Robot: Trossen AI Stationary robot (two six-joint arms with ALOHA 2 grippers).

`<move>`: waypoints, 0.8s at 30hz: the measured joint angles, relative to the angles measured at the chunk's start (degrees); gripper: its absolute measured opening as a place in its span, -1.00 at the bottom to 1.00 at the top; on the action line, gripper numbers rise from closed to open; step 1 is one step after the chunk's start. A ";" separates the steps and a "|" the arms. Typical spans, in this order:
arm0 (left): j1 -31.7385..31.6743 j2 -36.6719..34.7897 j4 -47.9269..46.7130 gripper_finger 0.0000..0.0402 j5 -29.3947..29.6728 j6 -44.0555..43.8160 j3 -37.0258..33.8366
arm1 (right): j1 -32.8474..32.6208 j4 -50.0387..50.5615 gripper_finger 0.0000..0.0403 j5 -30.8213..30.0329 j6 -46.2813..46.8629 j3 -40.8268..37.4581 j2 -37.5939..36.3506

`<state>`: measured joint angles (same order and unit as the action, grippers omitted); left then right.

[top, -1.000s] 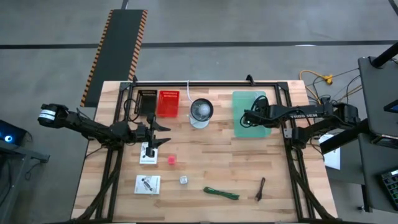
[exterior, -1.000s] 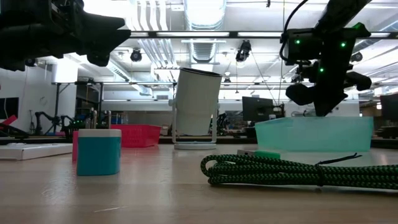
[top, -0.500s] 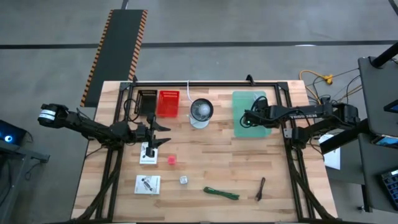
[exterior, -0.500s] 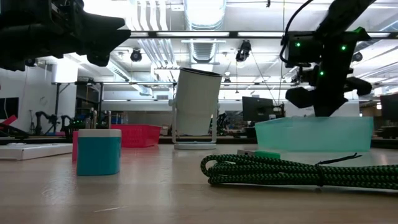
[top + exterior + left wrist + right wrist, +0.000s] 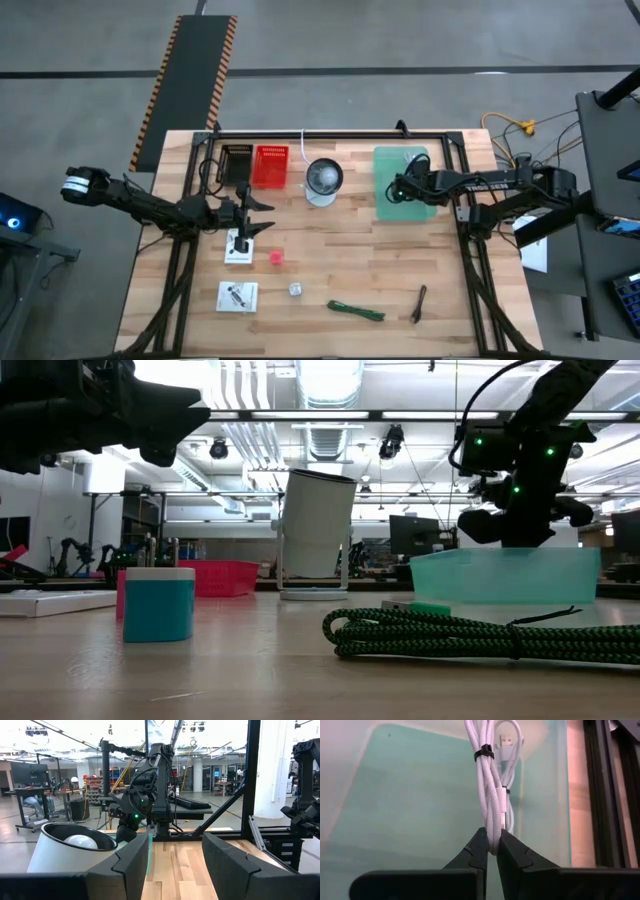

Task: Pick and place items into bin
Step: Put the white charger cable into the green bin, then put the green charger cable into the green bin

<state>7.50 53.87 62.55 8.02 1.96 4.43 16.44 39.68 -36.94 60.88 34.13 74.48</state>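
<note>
- The right gripper (image 5: pixel 398 188) hangs over the teal bin (image 5: pixel 385 165) near the bench's (image 5: pixel 400 270) far right corner, its fingers (image 5: pixel 479 851) pinching a bundled white cable (image 5: pixel 490 795) that dangles into the bin.
- The left gripper (image 5: pixel 262 216) hovers near the bench's left edge, fingers (image 5: pixel 131 862) spread and holding nothing, high above a white card (image 5: pixel 239 246).
- Near the front edge lie a second card (image 5: pixel 237 296), a silver cube (image 5: pixel 296 289), a green cord (image 5: pixel 356 311) and a dark stick (image 5: pixel 419 303); a red cube (image 5: pixel 275 257) sits just beside the first card.
- A white cylinder on a stand (image 5: pixel 323 180) and a red basket (image 5: pixel 270 166) line the far edge.
- The bench's middle and front right corner are bare wood.
</note>
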 joint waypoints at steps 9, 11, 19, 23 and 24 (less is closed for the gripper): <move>-0.01 0.00 -0.01 -0.15 0.01 0.02 0.00 | 0.88 -0.04 -0.93 -0.55 -0.91 -0.07 0.00; 0.01 0.00 0.00 -0.15 0.01 0.02 0.00 | 0.88 -0.04 -0.90 -0.12 -1.02 -0.07 0.00; 0.00 0.00 0.01 -0.15 0.00 0.02 0.00 | 0.86 -0.02 -0.55 0.80 -2.81 -0.07 0.00; 0.00 0.00 0.00 -0.15 0.01 0.01 0.00 | 0.85 -0.08 -0.40 0.80 -3.75 0.04 0.00; 0.01 0.00 -0.01 -0.15 -0.01 0.00 0.00 | 0.83 -0.17 -0.38 0.80 -4.30 0.17 0.00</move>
<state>7.51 53.87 62.55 8.01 1.96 4.43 17.27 39.51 -36.14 56.57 34.30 74.48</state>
